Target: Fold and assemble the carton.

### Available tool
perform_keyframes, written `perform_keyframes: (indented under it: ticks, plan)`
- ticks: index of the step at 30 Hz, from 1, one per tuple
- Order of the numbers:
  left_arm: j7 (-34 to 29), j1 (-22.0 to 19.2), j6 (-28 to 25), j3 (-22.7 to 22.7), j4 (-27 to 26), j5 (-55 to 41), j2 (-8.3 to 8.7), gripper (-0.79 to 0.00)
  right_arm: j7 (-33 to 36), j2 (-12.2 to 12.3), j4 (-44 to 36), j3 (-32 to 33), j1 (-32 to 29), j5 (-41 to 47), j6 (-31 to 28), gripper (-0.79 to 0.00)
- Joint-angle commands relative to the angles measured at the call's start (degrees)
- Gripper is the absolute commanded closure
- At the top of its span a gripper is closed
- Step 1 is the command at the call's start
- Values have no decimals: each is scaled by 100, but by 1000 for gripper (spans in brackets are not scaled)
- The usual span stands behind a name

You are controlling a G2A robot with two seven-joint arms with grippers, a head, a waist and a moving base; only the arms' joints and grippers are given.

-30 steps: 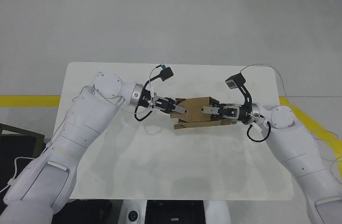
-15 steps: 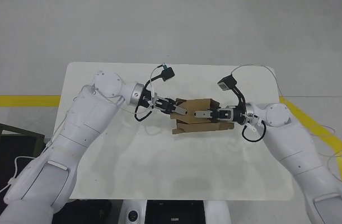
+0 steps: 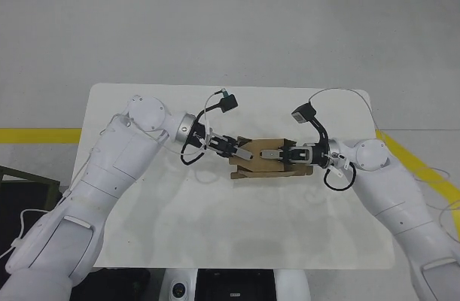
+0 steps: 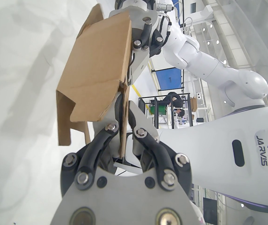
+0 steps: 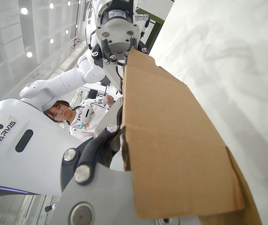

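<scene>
Light, bendable carton [image 3: 260,164] gripped at its right end.
Left pincer [image 4: 123,112] is opening and right pincer [image 3: 269,153] is clenched on thin wall edges; crushing is risked.

One white rectangular table [image 3: 139,226], rounded corners, smooth matte top. A brown cardboard carton [image 3: 267,167] is over its middle; contact with the top unclear.

No legible print stands on the carton [image 3: 271,166] or table [image 3: 214,226].
</scene>
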Motion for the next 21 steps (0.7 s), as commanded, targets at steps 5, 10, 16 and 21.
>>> perform_keyframes:
  ticks: [5,10,16,21]
  plan:
    - [66,48,-6,-92,-13,-229,4,-785,-84,23,62,25,6,-55,-84,0]
    - [19,86,-36,-156,-64,-473,3,-785,-190,31,146,40,18,-165,-190,0]
    - [-6,158,-12,-262,-124,-965,-2,-785,-299,22,246,55,42,-287,-299,0]
    - [-41,195,23,-323,-249,-1584,-42,-785,-371,0,293,60,69,-400,-370,0]
